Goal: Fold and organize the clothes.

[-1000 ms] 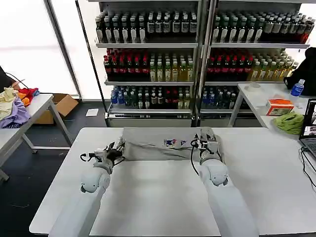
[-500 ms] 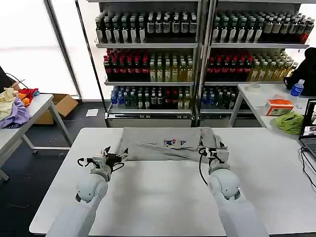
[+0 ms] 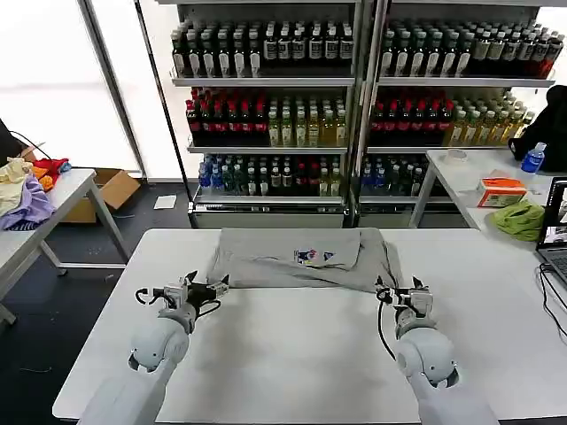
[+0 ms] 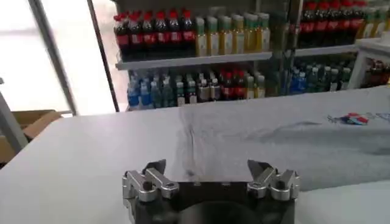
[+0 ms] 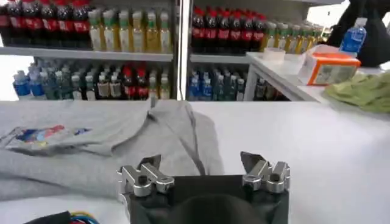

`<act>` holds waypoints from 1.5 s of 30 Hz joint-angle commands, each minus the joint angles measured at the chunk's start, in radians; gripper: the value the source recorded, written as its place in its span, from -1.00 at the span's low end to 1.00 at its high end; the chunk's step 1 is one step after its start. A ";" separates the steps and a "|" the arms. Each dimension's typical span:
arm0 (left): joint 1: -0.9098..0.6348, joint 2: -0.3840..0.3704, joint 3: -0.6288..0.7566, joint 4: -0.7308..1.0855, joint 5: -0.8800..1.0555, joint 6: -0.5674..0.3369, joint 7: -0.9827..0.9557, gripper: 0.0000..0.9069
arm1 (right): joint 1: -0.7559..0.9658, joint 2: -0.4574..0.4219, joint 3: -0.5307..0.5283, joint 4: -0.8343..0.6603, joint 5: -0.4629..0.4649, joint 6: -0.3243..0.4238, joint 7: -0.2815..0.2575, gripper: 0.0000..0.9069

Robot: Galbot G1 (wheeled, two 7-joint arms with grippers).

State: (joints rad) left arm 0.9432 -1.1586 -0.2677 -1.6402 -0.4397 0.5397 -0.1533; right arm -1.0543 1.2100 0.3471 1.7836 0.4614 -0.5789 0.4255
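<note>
Light grey short-sleeved shirt [image 3: 297, 258] with small multicoloured chest print [image 3: 314, 257] lies folded into flat band across far half of white table [image 3: 292, 354]. Left gripper [image 3: 211, 288] at shirt's near-left corner, fingers spread, holding nothing; possibly touching hem. Right gripper [image 3: 405, 289] just off near-right edge, fingers spread, empty.

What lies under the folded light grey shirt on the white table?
Only the white table shows around the light grey printed shirt; anything beneath its folded layers is covered.
</note>
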 commanded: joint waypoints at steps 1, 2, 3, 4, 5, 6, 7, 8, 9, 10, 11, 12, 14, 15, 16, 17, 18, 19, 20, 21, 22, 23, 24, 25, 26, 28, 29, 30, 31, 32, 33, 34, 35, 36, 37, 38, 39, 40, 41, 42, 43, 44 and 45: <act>-0.008 0.002 0.005 0.034 -0.004 0.010 0.000 1.00 | -0.005 -0.014 0.002 -0.026 0.016 -0.004 0.002 1.00; -0.009 0.001 0.006 0.037 -0.003 0.009 0.000 1.00 | -0.002 -0.014 0.000 -0.030 0.016 -0.004 0.002 1.00; -0.010 -0.001 0.008 0.042 -0.002 0.009 0.000 1.00 | 0.002 -0.014 -0.001 -0.037 0.016 -0.004 0.003 1.00; -0.018 -0.006 0.011 0.053 -0.001 0.008 0.000 1.00 | 0.013 -0.011 -0.002 -0.051 0.017 -0.004 0.002 1.00; -0.022 -0.009 0.011 0.062 0.000 0.008 0.000 1.00 | 0.020 -0.008 -0.002 -0.058 0.017 -0.004 0.003 1.00; -0.025 -0.011 0.012 0.067 0.001 0.007 0.000 1.00 | 0.024 -0.006 -0.002 -0.065 0.017 -0.004 0.004 1.00; -0.029 -0.012 0.013 0.074 0.001 0.006 0.000 1.00 | 0.029 -0.003 -0.002 -0.073 0.020 -0.004 0.005 1.00; -0.033 -0.013 0.013 0.081 0.000 0.006 0.000 1.00 | 0.032 -0.001 -0.002 -0.082 0.021 -0.004 0.007 1.00; -0.034 -0.013 0.014 0.082 -0.002 0.006 0.000 1.00 | 0.034 0.000 -0.002 -0.087 0.021 -0.004 0.007 1.00; -0.037 -0.012 0.015 0.088 -0.003 0.007 0.000 1.00 | 0.037 0.002 -0.002 -0.095 0.021 -0.003 0.008 1.00; -0.039 -0.012 0.016 0.091 -0.002 0.006 0.001 0.89 | 0.039 0.004 -0.002 -0.100 0.022 -0.003 0.008 1.00; -0.041 -0.012 0.018 0.095 -0.002 0.006 0.002 0.80 | 0.042 0.005 -0.001 -0.107 0.022 -0.003 0.007 1.00; -0.044 -0.013 0.022 0.104 0.000 0.006 0.004 0.38 | 0.050 0.008 0.000 -0.115 0.026 -0.003 0.009 1.00; -0.044 -0.013 0.023 0.105 0.000 0.006 0.004 0.00 | 0.052 0.008 0.000 -0.118 0.028 -0.003 0.008 1.00; -0.044 -0.015 0.024 0.109 0.000 0.007 0.005 -0.24 | 0.054 0.008 -0.002 -0.121 0.034 -0.003 0.007 1.00; -0.044 -0.016 0.026 0.112 0.001 0.007 0.005 -0.56 | 0.054 0.009 -0.005 -0.124 0.035 -0.003 0.004 0.38; -0.042 -0.017 0.029 0.116 0.003 0.006 0.005 -0.56 | 0.054 0.010 -0.006 -0.127 0.035 -0.002 0.003 0.00; -0.039 -0.017 0.032 0.117 0.006 0.007 0.006 -0.89 | 0.054 0.013 -0.008 -0.134 0.036 -0.002 -0.001 -0.64; -0.036 -0.017 0.033 0.117 0.008 0.007 0.007 -0.89 | 0.054 0.016 -0.009 -0.141 0.036 -0.002 -0.004 -0.93; -0.033 -0.018 0.034 0.114 0.008 0.008 0.007 -0.89 | 0.055 0.018 -0.009 -0.148 0.036 -0.002 -0.006 -1.00; -0.030 -0.017 0.035 0.111 0.009 0.010 0.007 -0.89 | 0.055 0.024 -0.008 -0.159 0.043 -0.002 -0.005 -1.00; -0.027 -0.016 0.036 0.109 0.012 0.011 0.008 -0.91 | 0.053 0.027 -0.008 -0.169 0.046 -0.002 -0.006 -1.00; -0.024 -0.014 0.037 0.106 0.013 0.012 0.009 -0.91 | 0.051 0.027 -0.008 -0.169 0.046 -0.002 -0.008 -1.00; -0.022 -0.011 0.037 0.105 0.016 0.014 0.009 -0.91 | 0.040 0.028 -0.010 -0.169 0.046 -0.002 -0.016 -1.00; -0.021 -0.009 0.038 0.105 0.018 0.015 0.010 -0.96 | 0.031 0.028 -0.012 -0.165 0.046 -0.003 -0.021 -1.00; -0.018 -0.007 0.036 0.108 0.019 0.016 0.011 -0.98 | 0.020 0.029 -0.011 -0.157 0.046 -0.002 -0.028 -1.00; -0.016 -0.007 0.035 0.110 0.021 0.016 0.013 -1.00 | 0.014 0.030 -0.011 -0.154 0.047 -0.002 -0.029 -1.00; -0.012 -0.008 0.035 0.111 0.021 0.016 0.014 -1.00 | 0.011 0.030 -0.010 -0.152 0.047 -0.002 -0.029 -1.00; -0.007 -0.009 0.034 0.110 0.022 0.014 0.015 -1.00 | 0.005 0.033 -0.008 -0.148 0.046 -0.001 -0.027 -1.00; -0.001 -0.012 0.034 0.106 0.021 0.012 0.015 -1.00 | 0.001 0.034 -0.007 -0.144 0.046 -0.001 -0.026 -1.00; 0.009 -0.013 0.035 0.100 0.021 0.010 0.015 -1.00 | -0.005 0.035 -0.007 -0.141 0.046 -0.001 -0.026 -1.00; 0.011 -0.015 0.035 0.098 0.022 0.010 0.015 -1.00 | -0.010 0.035 -0.006 -0.134 0.045 -0.001 -0.026 -1.00; 0.016 -0.017 0.035 0.096 0.023 0.009 0.015 -1.00 | -0.017 0.034 -0.006 -0.127 0.045 -0.001 -0.027 -1.00; 0.018 -0.018 0.035 0.094 0.024 0.008 0.016 -1.00 | -0.021 0.034 -0.006 -0.121 0.044 -0.001 -0.027 -1.00; 0.019 -0.018 0.035 0.093 0.025 0.008 0.016 -1.00 | -0.026 0.034 -0.005 -0.115 0.045 -0.001 -0.027 -1.00; 0.020 -0.018 0.034 0.088 0.024 0.008 0.016 -1.00 | -0.030 0.034 -0.003 -0.107 0.045 -0.001 -0.027 -1.00; 0.022 -0.017 0.033 0.083 0.024 0.007 0.016 -1.00 | -0.033 0.033 -0.001 -0.101 0.046 -0.001 -0.027 -1.00; 0.026 -0.015 0.031 0.080 0.024 0.006 0.017 -1.00 | -0.036 0.032 0.001 -0.093 0.046 -0.001 -0.026 -1.00; 0.030 -0.013 0.028 0.071 0.024 0.006 0.017 -1.00 | -0.040 0.030 0.003 -0.085 0.047 -0.001 -0.025 -1.00; 0.035 -0.012 0.026 0.067 0.024 0.005 0.017 -1.00 | -0.041 0.029 0.004 -0.078 0.049 -0.001 -0.024 -1.00; 0.041 -0.010 0.023 0.058 0.024 0.002 0.016 -1.00 | -0.045 0.027 0.008 -0.068 0.052 -0.001 -0.022 -1.00; 0.054 -0.008 0.019 0.043 0.025 -0.004 0.015 -1.00 | -0.050 0.025 0.012 -0.055 0.058 -0.001 -0.021 -1.00; 0.060 -0.004 0.016 0.030 0.027 -0.007 0.014 -1.00 | -0.057 0.023 0.016 -0.036 0.064 -0.001 -0.018 -1.00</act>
State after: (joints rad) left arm 0.9647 -1.1686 -0.2439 -1.5664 -0.4155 0.5399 -0.1361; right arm -1.0908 1.2303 0.3618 1.7061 0.5170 -0.5753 0.4050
